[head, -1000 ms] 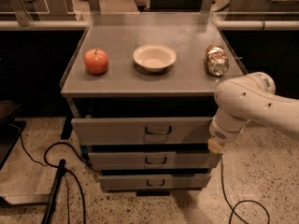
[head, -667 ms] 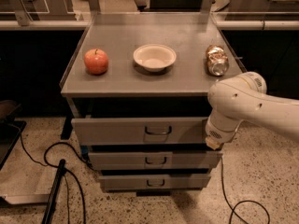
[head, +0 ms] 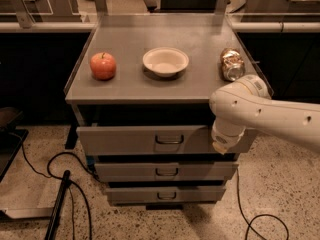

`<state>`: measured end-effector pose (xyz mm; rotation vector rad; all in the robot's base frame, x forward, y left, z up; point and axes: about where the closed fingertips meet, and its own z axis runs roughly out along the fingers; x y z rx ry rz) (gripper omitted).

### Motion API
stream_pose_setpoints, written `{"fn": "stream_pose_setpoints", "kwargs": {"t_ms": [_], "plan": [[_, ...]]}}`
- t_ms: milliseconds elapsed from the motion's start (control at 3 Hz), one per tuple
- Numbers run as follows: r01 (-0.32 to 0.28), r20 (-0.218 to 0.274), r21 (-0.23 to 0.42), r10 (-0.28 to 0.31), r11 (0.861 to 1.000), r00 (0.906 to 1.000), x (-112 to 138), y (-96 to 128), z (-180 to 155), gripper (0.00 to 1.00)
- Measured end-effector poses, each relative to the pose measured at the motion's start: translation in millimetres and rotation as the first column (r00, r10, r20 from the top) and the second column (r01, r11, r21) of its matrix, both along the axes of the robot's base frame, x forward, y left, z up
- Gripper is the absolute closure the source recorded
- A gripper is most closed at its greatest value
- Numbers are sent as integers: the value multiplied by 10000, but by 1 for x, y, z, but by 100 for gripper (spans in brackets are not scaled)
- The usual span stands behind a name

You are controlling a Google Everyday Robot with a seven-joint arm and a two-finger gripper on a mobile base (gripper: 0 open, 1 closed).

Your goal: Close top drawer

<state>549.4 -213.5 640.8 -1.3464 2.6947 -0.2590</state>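
The top drawer (head: pixel 130 140) is the widest grey front under the cabinet top, with a small dark wire handle (head: pixel 169 139) at its centre. It stands pulled out a little, with a dark gap above it. My white arm (head: pixel 260 111) comes in from the right and bends down in front of the cabinet. My gripper (head: pixel 220 145) is at the arm's lower end, against the right part of the top drawer's front, to the right of the handle.
Two narrower-looking grey drawers (head: pixel 165 172) (head: pixel 165 195) sit below. On the cabinet top (head: pixel 130 86) are a red apple (head: pixel 103 65), a white bowl (head: pixel 165 61) and a crushed can (head: pixel 231 64). Black cables (head: pixel 55 164) and a dark pole (head: pixel 57 206) lie on the floor at left.
My arm has swung to the left, and its lower end has moved further over the right part of the top drawer's front. The drawer has not visibly moved.
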Motion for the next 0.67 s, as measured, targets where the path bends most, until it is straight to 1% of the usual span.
{"fn": "stream_pose_setpoints", "kwargs": {"t_ms": [333,667], "plan": [[153,154,-152,-151,9998,9998,12,-6,-1,100],[157,158,-155,-155,9998,9998,12,-6,-1,80]]}}
